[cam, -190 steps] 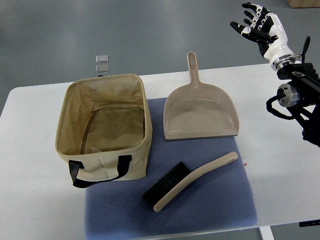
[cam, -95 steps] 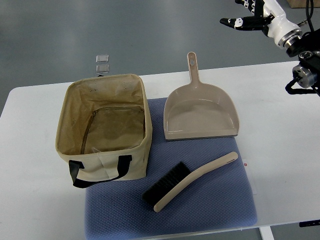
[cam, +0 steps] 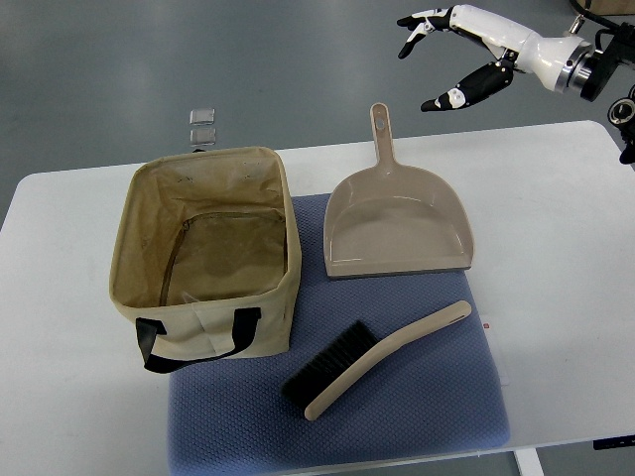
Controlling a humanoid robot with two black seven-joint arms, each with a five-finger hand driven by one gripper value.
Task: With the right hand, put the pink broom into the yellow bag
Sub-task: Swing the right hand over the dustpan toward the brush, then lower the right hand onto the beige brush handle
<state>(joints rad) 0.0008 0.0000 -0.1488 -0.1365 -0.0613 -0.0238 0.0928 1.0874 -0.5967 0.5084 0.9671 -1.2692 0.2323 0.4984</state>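
Nothing done yet: right hand [cam: 464,52] open and empty at one o'clock, broom [cam: 377,359] untouched on mat [cam: 437,416] at five, bag [cam: 208,253] empty at nine.

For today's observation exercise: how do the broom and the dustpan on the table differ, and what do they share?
The broom lies diagonally at the mat's near edge; the dustpan lies straight, handle pointing away, at the mat's far edge. The broom is slim and curved with black bristles; the dustpan is a broad, open scoop without bristles. Both are the same pinkish-beige plastic, rest on the blue mat, and neither is touched by the right robot hand.
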